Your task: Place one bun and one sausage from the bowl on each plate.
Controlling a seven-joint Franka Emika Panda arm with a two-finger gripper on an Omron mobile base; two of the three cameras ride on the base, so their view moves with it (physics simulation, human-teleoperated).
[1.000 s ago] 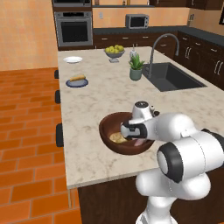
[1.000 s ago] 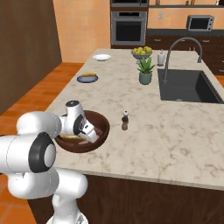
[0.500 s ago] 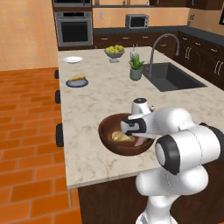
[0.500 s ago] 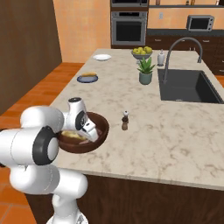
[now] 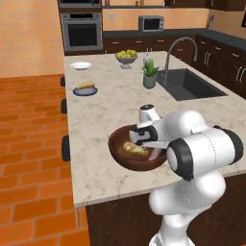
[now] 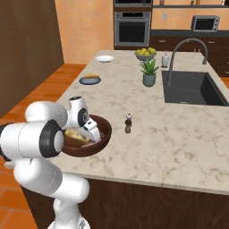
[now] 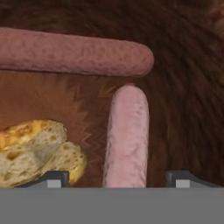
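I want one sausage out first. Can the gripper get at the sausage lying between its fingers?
Probably yes: the gripper hangs open in the bowl, its fingers straddling the nearer sausage; the bun lies close beside one.

Glossy white rounded arm point(image 5: 197, 144), dark joint rings

Bun point(image 7: 37, 151) crowds sausage point(image 7: 127, 135); its other side free.
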